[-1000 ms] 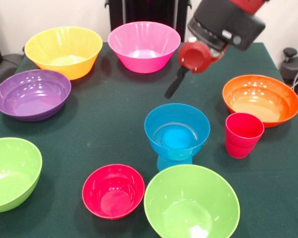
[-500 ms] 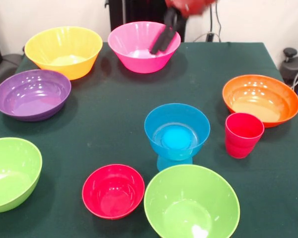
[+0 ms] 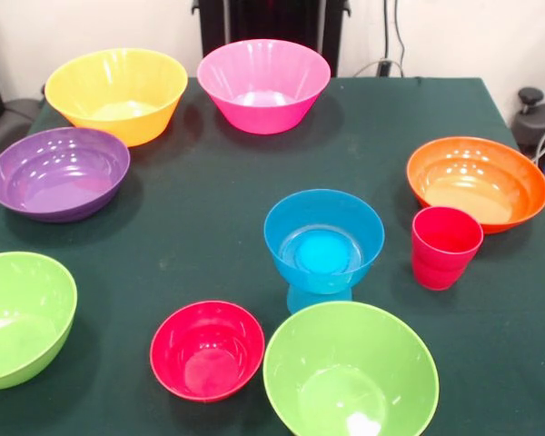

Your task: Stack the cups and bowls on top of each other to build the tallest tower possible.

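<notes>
A small blue bowl [image 3: 323, 238] sits upright on top of a light blue cup [image 3: 311, 297], which shows only as a short base beneath it; together they make the tower near the table's middle. Just right of it, a red-pink cup [image 3: 446, 246] stands upright on the cloth. A small red bowl [image 3: 207, 350] lies at the front, with a lime green bowl [image 3: 350, 374] to its right. A second lime green bowl [image 3: 16, 318] is at the left edge. The arm and gripper do not show.
Large bowls ring the dark green table [image 3: 209, 227]: yellow-orange [image 3: 116, 93] at the back left, pink [image 3: 263, 84] at the back middle, purple [image 3: 58, 173] at the left, orange [image 3: 477, 182] at the right, close behind the red-pink cup.
The arm has drawn back from above the table's right, past the pink bowl, and out of the top of the picture. No cup or bowl has moved.
</notes>
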Action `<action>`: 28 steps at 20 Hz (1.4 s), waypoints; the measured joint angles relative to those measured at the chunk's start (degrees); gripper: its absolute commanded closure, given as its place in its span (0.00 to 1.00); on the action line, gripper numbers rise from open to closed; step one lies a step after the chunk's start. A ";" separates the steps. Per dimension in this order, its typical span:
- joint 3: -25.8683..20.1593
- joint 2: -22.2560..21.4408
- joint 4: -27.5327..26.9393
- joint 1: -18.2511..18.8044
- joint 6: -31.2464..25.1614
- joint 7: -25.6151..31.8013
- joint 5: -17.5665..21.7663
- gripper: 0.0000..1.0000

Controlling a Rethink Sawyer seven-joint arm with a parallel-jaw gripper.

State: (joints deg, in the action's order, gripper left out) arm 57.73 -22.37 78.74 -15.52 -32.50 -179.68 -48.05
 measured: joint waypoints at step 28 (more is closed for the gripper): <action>-0.34 1.81 -9.39 1.65 -12.48 0.00 4.80 0.00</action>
State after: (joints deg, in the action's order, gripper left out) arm 57.40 -20.55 69.35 -13.87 -44.98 -179.68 -43.25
